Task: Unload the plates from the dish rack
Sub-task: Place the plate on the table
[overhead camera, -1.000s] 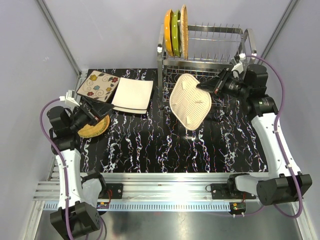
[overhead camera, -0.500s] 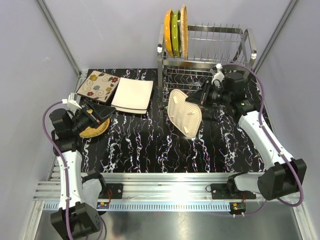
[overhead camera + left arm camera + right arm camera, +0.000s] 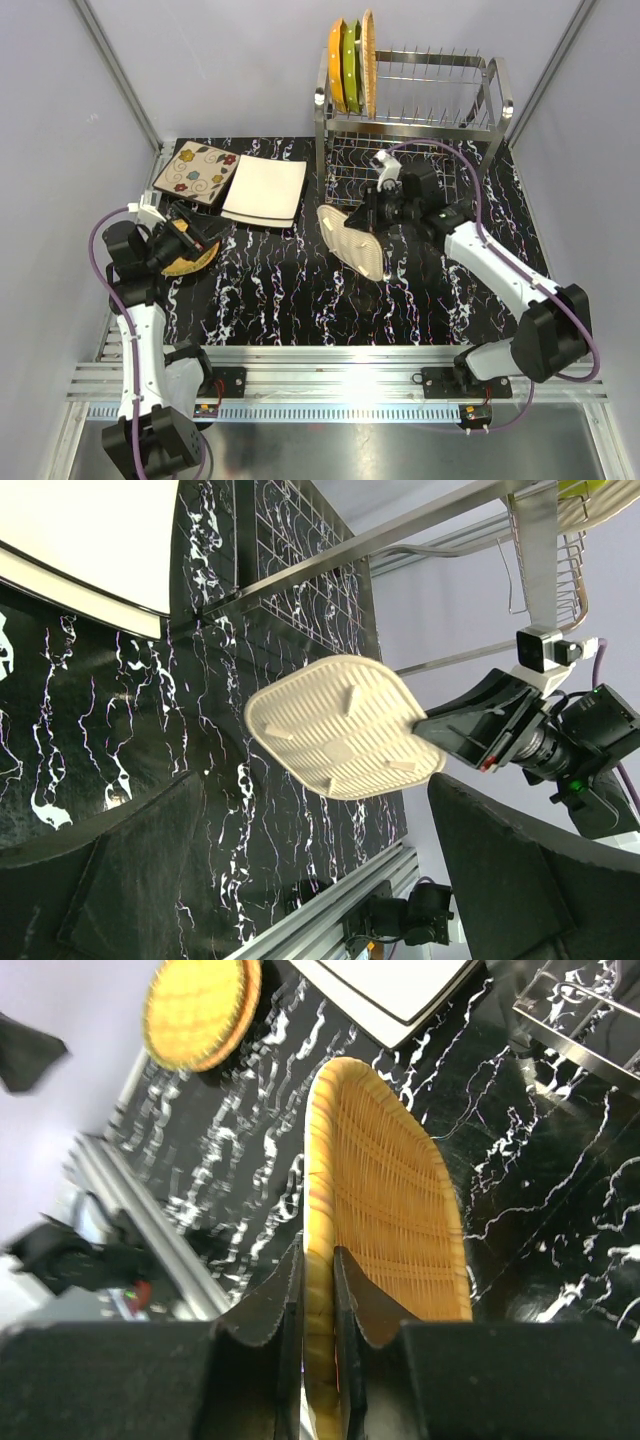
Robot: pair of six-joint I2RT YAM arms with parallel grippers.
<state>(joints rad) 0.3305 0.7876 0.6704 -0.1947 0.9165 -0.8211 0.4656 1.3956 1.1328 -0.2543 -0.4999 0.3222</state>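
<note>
My right gripper (image 3: 372, 212) (image 3: 318, 1272) is shut on the rim of a rounded-square wicker plate (image 3: 352, 240) (image 3: 385, 1170) (image 3: 340, 725). The plate hangs tilted, low over the black marbled table, in front of the steel dish rack (image 3: 420, 110). Three plates stand upright at the left end of the rack's top tier: orange (image 3: 337, 65), green (image 3: 350, 58) and round wicker (image 3: 368, 60). My left gripper (image 3: 196, 230) (image 3: 330, 880) is open and holds nothing, well above a round wicker plate (image 3: 188, 260) on the table at the left.
A floral square plate (image 3: 197, 172) and a white square plate (image 3: 265, 188) lie side by side at the back left. Grey walls enclose the table on three sides. An aluminium rail (image 3: 340, 355) runs along the near edge.
My right arm has carried the wicker plate left and down, away from the rack, turning it steeper. The left arm has barely shifted.
</note>
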